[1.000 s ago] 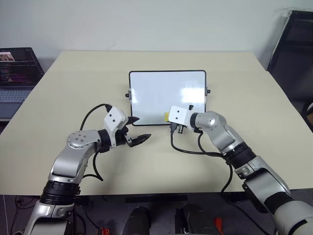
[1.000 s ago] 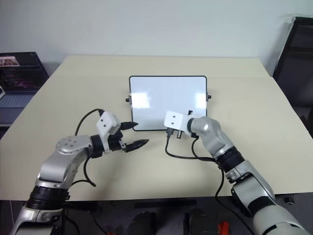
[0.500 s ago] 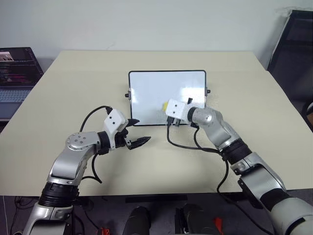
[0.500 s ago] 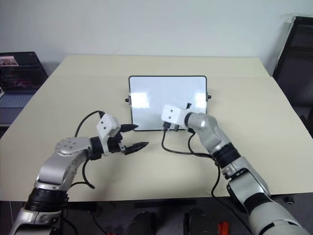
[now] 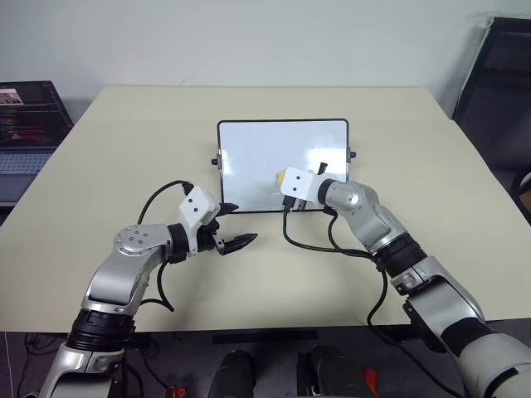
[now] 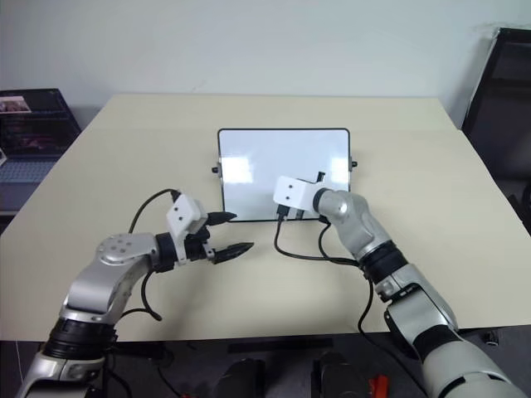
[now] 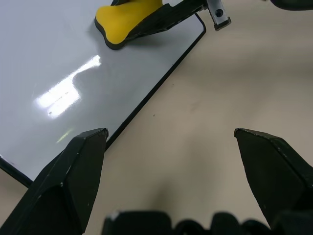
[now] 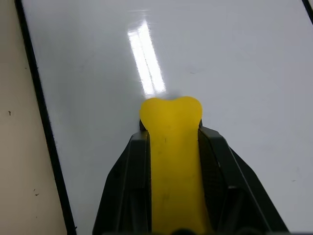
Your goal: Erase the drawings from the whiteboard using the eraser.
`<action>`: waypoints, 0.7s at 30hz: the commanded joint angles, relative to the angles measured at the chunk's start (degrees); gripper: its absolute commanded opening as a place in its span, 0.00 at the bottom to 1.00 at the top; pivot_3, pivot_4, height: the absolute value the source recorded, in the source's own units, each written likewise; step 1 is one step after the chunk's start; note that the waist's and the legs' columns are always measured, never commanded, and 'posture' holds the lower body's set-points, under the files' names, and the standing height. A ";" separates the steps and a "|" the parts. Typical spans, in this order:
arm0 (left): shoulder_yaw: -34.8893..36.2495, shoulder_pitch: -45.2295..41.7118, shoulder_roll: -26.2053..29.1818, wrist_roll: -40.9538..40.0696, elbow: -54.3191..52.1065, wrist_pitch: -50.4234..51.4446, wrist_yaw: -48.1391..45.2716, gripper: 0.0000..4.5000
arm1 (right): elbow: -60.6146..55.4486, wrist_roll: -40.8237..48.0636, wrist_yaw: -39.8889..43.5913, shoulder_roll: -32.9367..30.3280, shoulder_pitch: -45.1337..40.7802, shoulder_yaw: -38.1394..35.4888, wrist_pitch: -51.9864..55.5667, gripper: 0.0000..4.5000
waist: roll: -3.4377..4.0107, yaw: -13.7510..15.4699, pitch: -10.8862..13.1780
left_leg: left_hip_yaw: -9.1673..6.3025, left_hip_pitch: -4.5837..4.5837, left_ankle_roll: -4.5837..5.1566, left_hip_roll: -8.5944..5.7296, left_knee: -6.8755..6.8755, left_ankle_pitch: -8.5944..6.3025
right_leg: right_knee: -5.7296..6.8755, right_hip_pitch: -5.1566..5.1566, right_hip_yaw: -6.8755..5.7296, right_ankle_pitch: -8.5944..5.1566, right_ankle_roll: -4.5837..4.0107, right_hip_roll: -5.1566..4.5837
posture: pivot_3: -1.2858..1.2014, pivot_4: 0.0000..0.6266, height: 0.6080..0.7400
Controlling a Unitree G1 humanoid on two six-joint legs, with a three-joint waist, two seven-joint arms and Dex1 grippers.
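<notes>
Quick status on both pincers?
Left pincer: open, empty.
Right pincer: shut on the eraser, over the whiteboard.

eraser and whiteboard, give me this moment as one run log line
right hand: shut on eraser | eraser: over whiteboard | drawings: none visible | left hand: open, empty, beside whiteboard's near left corner

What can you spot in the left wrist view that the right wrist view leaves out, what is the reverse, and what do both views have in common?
Left wrist view: the left gripper, open and empty over the table, near the whiteboard corner.
Right wrist view: the right gripper seen along its own fingers, shut on the eraser.
Both: the yellow eraser against the white board, the board's black frame and bare tan table beside it.
</notes>
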 commanded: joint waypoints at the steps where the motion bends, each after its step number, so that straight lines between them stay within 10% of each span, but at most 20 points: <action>1: 0.79 -0.73 0.26 -0.45 -2.55 -0.12 0.28 1.00 | -0.72 -0.82 1.97 -1.40 1.42 0.38 0.84 0.22 | 0.00 0.00 0.00 | 0.00 0.00 0.00 0.00 0.01 0.00 | 0.01 0.01 0.00 0.00 0.00 0.00 | 0.52 0.24 1.00; 12: 0.97 -0.86 0.17 -0.60 -2.21 -0.43 0.05 1.00 | -11.51 8.13 5.14 -2.18 5.03 -9.04 9.93 0.22 | 0.00 0.35 0.00 | -0.01 -0.02 0.00 -0.02 0.02 0.00 | -0.01 0.02 -0.01 0.00 0.00 -0.01 | 0.52 0.24 1.00; 21: 0.80 -1.93 0.33 -2.44 -5.33 -1.05 -2.03 1.00 | -43.75 21.23 4.48 -2.04 19.95 -23.91 31.91 0.22 | 0.01 0.63 0.01 | -0.36 -0.33 -0.01 0.02 -0.03 -0.01 | -0.25 -0.06 -0.07 -0.02 -0.03 0.00 | 0.52 0.24 1.00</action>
